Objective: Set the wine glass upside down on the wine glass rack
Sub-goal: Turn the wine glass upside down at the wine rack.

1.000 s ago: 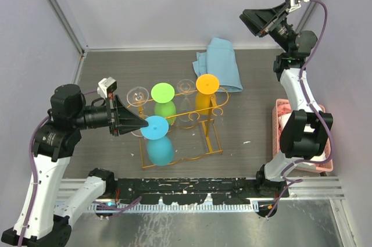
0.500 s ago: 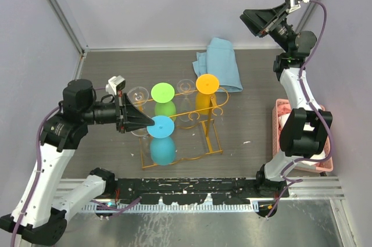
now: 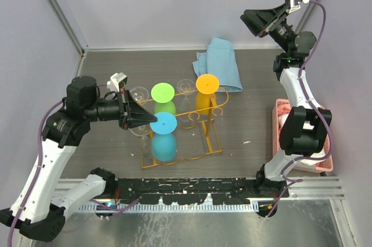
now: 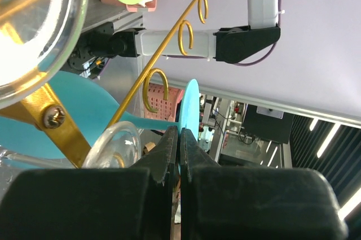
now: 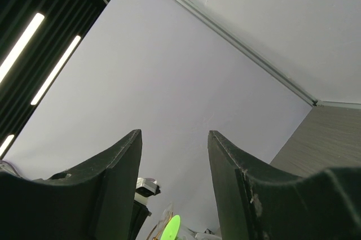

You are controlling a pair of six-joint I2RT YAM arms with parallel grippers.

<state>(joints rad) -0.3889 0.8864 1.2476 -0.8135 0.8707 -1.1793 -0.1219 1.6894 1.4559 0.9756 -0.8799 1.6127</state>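
Wine glass (image 3: 164,145) — blue, inverted, long axis near vertical, foot up, bowl down at front-left end of wine glass rack (image 3: 195,116). Left gripper (image 3: 153,122) jaws clamped on its foot rim. Right gripper (image 3: 249,20) jaws apart — raised, well clear.

wine glass rack (image 3: 181,124) on table (image 3: 250,119), centre | wine glass (image 3: 164,142) at its near-left | cloth (image 3: 220,64) behind — rightward | basket (image 3: 280,112) far right

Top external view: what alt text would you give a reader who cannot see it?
The left arm, jaws shut on the foot rim, holds a blue wine glass upside down at the orange-gold wire rack, where a green glass and an orange glass hang. The right arm is raised at the back, jaws open and empty.
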